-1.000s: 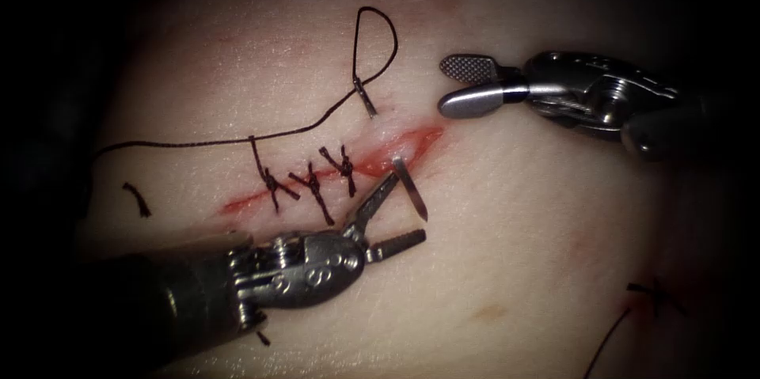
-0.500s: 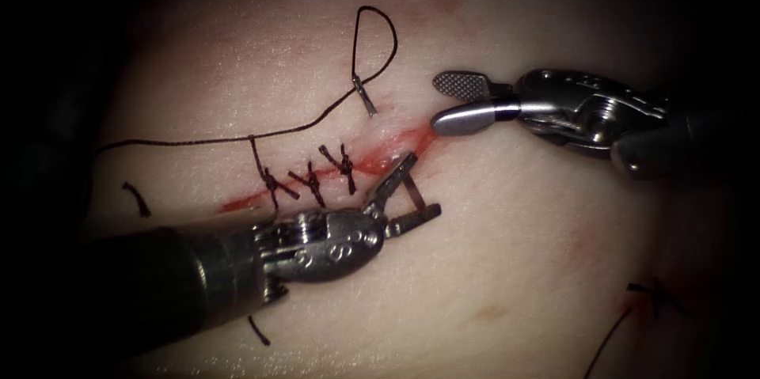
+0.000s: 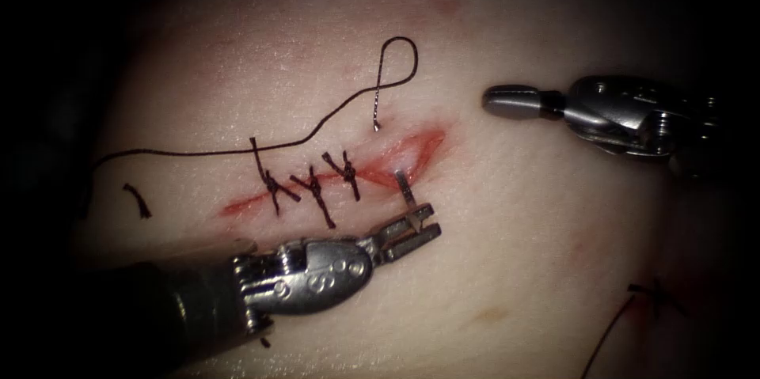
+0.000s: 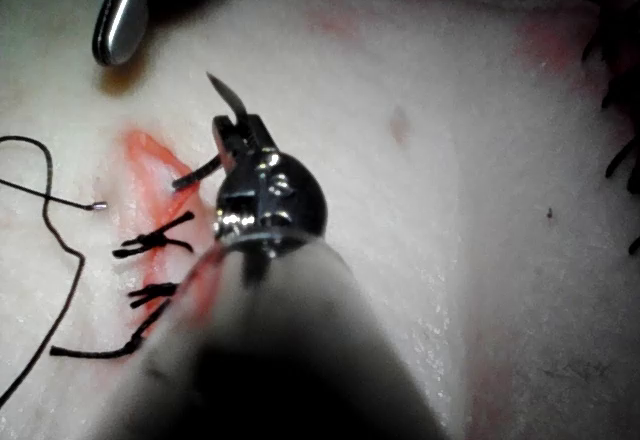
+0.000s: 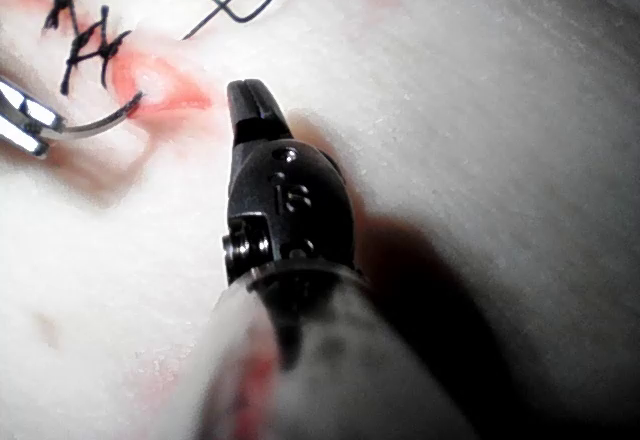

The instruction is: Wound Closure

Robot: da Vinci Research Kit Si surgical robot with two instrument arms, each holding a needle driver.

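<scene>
The curved needle (image 3: pixel 404 189) stands out of the tissue (image 3: pixel 514 213) at the right end of the cut (image 3: pixel 416 149), on its lower right lip. My left tool (image 3: pixel 431 219) comes from the lower left and is shut on the needle close to its tip; the left wrist view shows that grip (image 4: pixel 235 130). The dark thread (image 3: pixel 396 54) enters the tissue on the cut's upper side, loops upward and trails off to the left. My right tool (image 3: pixel 507 100) hovers to the right of the cut, shut and holding nothing, as the right wrist view confirms (image 5: pixel 252 100).
Three tied stitches (image 3: pixel 313 189) close the cut's left part. Red fluid (image 3: pixel 396 159) lies in the open right end. A cut end of thread (image 3: pixel 138 201) lies at the far left. Another stitch with thread (image 3: pixel 649 292) sits at the lower right.
The left jaws closed on the needle's tip end and drew it partly out; its thread end sank into the tissue. The right tool closed and drew back to the right.
</scene>
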